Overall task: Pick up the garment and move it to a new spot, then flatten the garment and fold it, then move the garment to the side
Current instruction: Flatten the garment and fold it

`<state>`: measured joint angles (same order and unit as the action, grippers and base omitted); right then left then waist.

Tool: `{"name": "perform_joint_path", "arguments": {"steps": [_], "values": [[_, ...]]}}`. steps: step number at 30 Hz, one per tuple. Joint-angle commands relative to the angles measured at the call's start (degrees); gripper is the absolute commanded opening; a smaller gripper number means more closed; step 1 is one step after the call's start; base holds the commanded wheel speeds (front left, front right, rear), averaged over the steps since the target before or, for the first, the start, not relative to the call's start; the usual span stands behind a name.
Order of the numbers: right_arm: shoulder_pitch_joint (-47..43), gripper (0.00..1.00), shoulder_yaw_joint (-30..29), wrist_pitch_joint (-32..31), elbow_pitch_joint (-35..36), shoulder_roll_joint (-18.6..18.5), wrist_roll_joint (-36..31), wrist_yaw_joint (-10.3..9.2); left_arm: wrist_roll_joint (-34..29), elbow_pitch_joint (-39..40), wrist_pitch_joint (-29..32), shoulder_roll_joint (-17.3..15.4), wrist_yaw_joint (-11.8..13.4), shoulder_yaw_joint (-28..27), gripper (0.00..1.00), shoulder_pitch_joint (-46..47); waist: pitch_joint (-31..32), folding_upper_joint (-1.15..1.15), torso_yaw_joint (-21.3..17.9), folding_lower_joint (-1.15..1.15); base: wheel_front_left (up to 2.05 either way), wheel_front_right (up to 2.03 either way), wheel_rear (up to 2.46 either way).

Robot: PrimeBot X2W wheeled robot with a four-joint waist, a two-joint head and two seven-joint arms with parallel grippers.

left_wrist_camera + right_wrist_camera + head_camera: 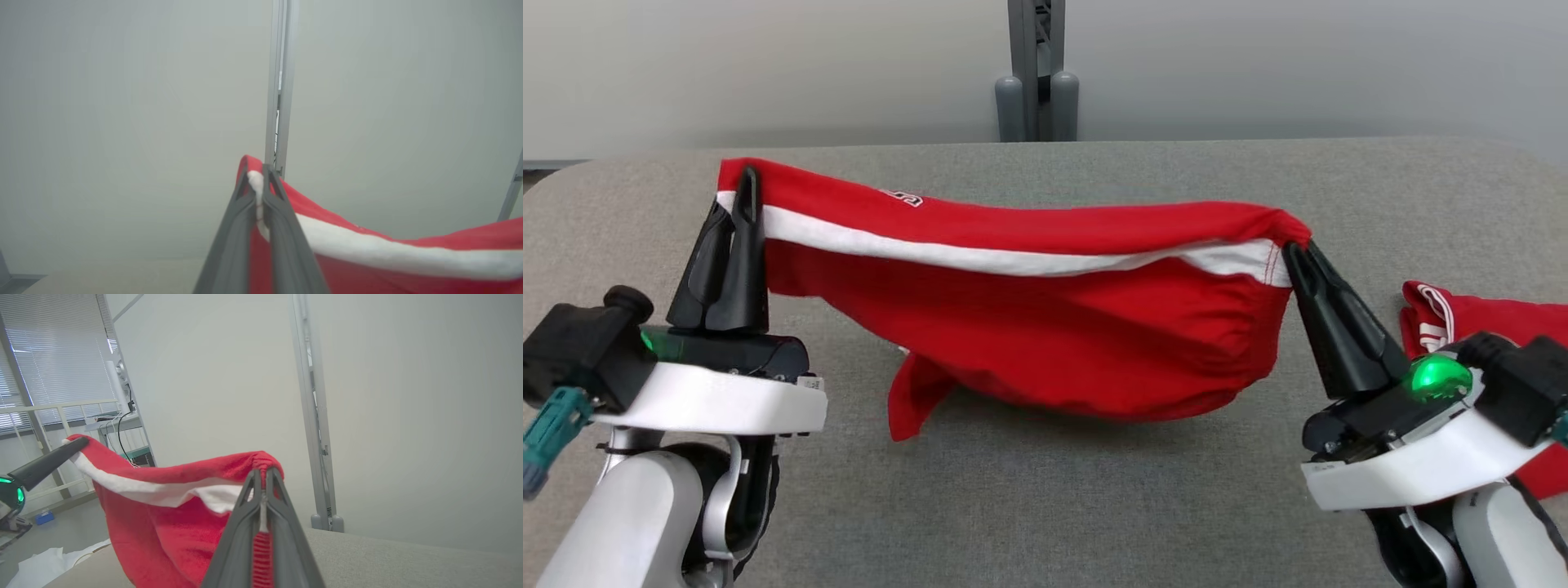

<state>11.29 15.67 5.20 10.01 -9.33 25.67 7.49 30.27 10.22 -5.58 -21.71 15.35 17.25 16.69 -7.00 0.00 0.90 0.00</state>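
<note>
1. Your left gripper (747, 181) is clamped on one end of the red fabric garment with a white band (1045, 343).
2. Your right gripper (1294, 251) is clamped on the other end.
3. It hangs stretched above the grey fabric-covered table (1045, 506), its middle sagging toward it.

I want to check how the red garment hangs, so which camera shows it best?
The head view: the whole red garment hangs stretched between the left gripper and right gripper. The left wrist view catches its pinched corner and white band; the right wrist view catches its other end and sagging cloth.
</note>
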Motion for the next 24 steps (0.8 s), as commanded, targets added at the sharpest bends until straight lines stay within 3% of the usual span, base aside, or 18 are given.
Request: {"name": "perform_joint_path", "arguments": {"steps": [1,8,13,19,24], "values": [[0.4,0.0,-1.0,-0.7,1.4,0.1,-0.4,0.01,-1.1,2.6,-0.1,-0.6,0.9,-0.3,0.0,-0.5,0.5,0.0,-0.6,0.0,0.0,0.0,0.0],[-0.6,0.0,-4.5,-4.0,8.1,1.5,-2.0,0.01,-5.4,15.8,2.5,-2.4,3.8,1.0,0.0,-0.9,1.3,0.0,-1.3,0.0,0.0,0.0,0.0],[0.7,0.0,-5.3,-5.2,9.5,2.3,-2.5,0.01,-6.5,19.0,4.6,-3.1,4.4,1.4,0.0,0.7,0.7,0.0,-1.5,0.0,0.0,0.0,0.0],[8.7,0.0,-4.3,-4.5,4.2,0.1,-2.9,0.01,-3.4,12.0,6.1,-3.2,1.0,0.9,0.0,7.1,-1.6,0.0,-2.1,0.0,0.0,0.0,0.0],[19.8,0.0,-2.2,-3.9,-6.9,-0.9,-1.4,0.01,-0.3,-1.2,7.2,-2.0,-3.5,0.8,0.0,17.4,-4.3,0.0,-2.6,0.0,0.0,0.0,0.0]]}}
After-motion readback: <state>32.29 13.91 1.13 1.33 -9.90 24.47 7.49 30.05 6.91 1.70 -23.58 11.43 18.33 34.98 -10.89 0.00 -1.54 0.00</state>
